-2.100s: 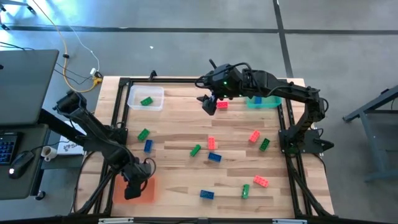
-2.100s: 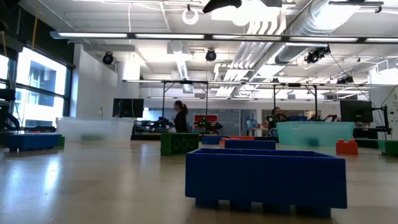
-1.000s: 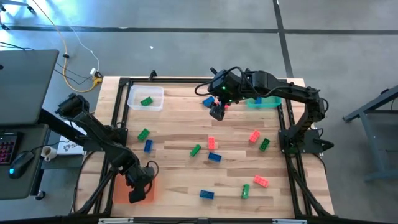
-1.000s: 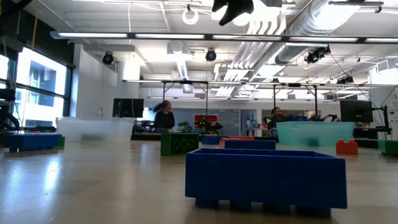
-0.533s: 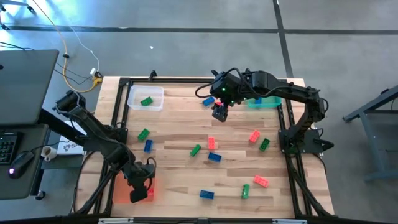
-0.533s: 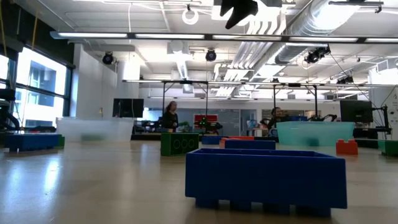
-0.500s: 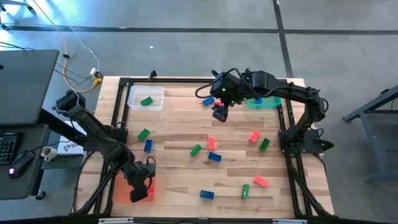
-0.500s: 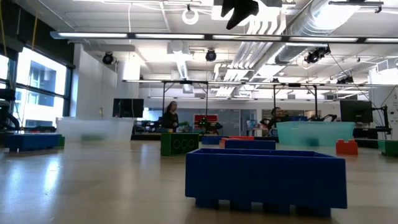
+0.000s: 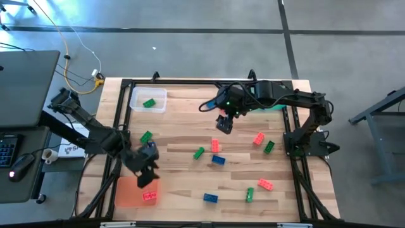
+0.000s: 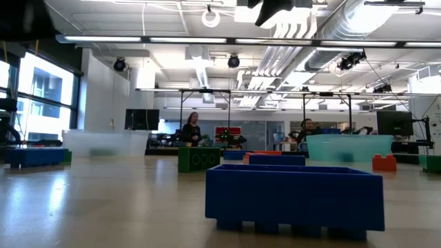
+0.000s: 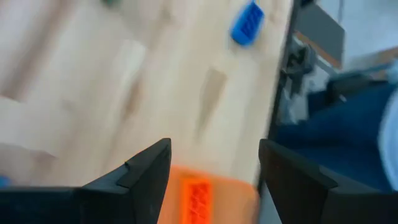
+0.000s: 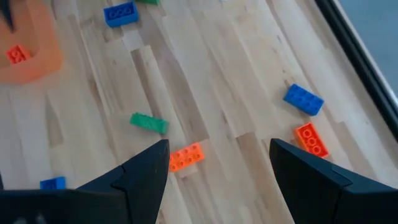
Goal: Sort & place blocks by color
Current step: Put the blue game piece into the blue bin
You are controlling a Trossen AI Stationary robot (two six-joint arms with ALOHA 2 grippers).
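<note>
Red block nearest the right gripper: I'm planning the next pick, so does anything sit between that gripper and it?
Nothing visible does. The right gripper hangs open over bare wood beside the red block; the green block and blue block lie beyond it, not between.

The pale striped wooden tabletop (image 9: 183,142) carries small studded plastic bricks in red (image 9: 259,138), green (image 9: 146,136) and blue (image 9: 218,159) across the middle and lower right of the high view. A flat translucent orange tray (image 9: 130,193) at lower left holds a red brick (image 9: 149,196). A clear plastic tray (image 9: 158,95) at upper left holds a green brick (image 9: 149,102), and both arms are black.
</note>
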